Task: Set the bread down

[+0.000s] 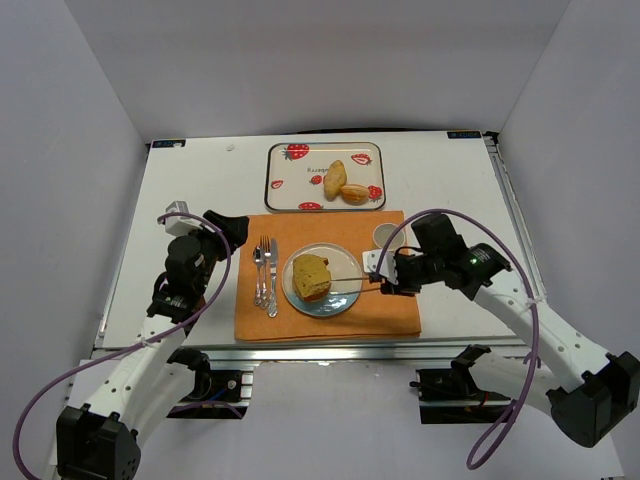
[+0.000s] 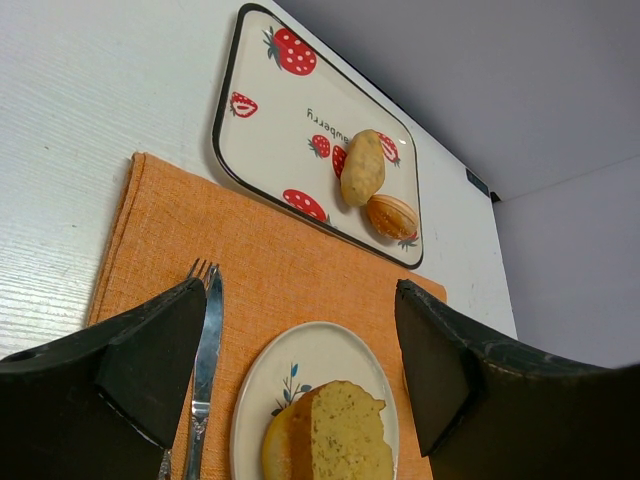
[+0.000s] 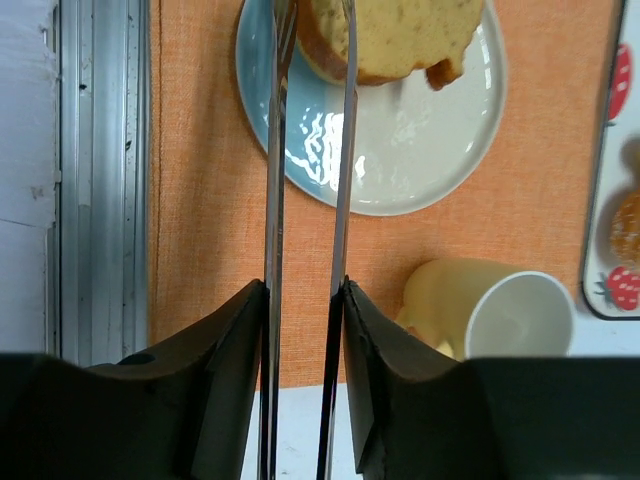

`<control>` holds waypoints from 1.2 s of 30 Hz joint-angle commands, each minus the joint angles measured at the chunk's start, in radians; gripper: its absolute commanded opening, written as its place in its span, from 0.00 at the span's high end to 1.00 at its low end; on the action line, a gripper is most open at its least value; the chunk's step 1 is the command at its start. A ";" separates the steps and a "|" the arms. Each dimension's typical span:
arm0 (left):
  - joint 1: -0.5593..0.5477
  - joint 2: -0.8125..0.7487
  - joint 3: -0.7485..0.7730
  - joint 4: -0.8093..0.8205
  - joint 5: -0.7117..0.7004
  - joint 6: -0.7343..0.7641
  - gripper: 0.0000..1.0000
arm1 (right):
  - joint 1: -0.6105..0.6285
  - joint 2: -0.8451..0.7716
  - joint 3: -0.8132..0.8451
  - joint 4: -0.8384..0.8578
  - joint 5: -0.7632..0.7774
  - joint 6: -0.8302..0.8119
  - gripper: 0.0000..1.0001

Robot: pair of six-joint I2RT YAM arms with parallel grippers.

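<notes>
The bread [image 1: 311, 275], a thick slice with a porous yellow crumb and brown crust, lies on a round, glossy pale-blue plate [image 1: 345, 297] in the middle of a woven orange placemat [image 1: 390, 315]. The right gripper [image 3: 305, 298] is clamped on thin metal tongs [image 3: 275, 200], whose two flat arms reach left over the plate to the slice; whether they touch it cannot be told. The left gripper [image 2: 300, 305] hangs with jaws wide apart and nothing between them, above the mat's left part, near the steel cutlery [image 1: 264, 272]. On the far side, a rectangular strawberry-patterned tray [image 1: 290, 185] carries two rolls [image 1: 334, 180]; its upside-down print reads "…awberry". A yellowish cup [image 1: 385, 237] stands right of the plate.
</notes>
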 commanded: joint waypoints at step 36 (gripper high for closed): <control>0.006 0.035 -0.003 -0.008 0.054 0.001 0.50 | -0.754 0.481 -0.039 0.767 0.329 0.827 1.00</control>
